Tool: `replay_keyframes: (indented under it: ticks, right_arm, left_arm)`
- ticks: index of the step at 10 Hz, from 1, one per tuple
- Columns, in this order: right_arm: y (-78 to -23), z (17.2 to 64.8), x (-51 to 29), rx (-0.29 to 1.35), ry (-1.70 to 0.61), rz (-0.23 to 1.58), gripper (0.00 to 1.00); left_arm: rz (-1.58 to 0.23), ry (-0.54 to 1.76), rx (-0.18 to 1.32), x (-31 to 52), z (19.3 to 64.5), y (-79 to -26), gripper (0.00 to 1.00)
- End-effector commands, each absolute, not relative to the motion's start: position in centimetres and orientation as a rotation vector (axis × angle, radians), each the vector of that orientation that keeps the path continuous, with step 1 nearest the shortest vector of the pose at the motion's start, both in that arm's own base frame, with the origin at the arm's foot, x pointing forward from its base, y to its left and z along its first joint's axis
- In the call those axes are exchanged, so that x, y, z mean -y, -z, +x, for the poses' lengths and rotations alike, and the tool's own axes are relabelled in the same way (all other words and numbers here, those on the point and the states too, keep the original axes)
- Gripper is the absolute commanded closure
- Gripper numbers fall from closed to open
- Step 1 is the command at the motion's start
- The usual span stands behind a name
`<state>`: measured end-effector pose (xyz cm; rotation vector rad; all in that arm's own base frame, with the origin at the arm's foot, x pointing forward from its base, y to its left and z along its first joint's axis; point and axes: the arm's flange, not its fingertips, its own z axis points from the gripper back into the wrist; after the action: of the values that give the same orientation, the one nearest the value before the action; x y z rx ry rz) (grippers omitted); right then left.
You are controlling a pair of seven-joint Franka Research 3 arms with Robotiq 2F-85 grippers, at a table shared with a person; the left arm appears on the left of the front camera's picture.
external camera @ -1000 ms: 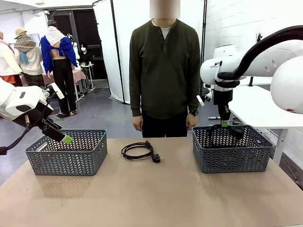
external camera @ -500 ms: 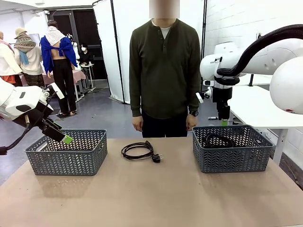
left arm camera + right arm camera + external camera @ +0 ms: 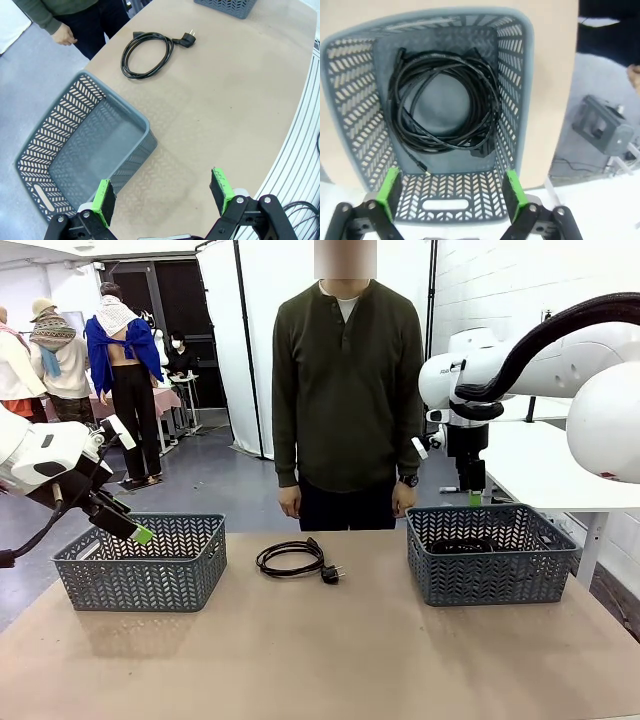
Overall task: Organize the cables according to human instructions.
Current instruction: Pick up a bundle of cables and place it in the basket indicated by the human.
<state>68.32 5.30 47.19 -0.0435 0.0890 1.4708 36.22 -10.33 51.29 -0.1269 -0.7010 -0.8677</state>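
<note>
Right gripper (image 3: 451, 191) hangs wide open over the right basket (image 3: 514, 80), where coiled cables (image 3: 442, 107) lie sorted. One cable (image 3: 291, 557) waits mid-table before the person (image 3: 348, 390). Left gripper (image 3: 163, 196), also wide, hovers by the left basket (image 3: 60, 130).

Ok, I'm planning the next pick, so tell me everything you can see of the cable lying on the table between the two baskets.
The cable is a thin black cord wound in a few flat, roughly round loops, lying loose on the tan table between the left basket and the right basket, touching neither. Its black plug sticks out of the coil toward the right basket. Nothing else touches it.
</note>
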Motion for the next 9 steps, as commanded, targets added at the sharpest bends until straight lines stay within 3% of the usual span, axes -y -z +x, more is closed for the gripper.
replay_keyframes:
  ticks: [1,9]
  right_arm:
    - [-47.49,68.25,-5.29,-0.082,-1.469,-0.041,0.0]
    - [-47.49,68.25,-5.29,-0.082,-1.469,-0.041,0.0]
  left_arm:
    - [-0.13,0.862,0.702,10.17,36.29,-51.26,0.0]
    - [-0.13,0.862,0.702,10.17,36.29,-51.26,0.0]
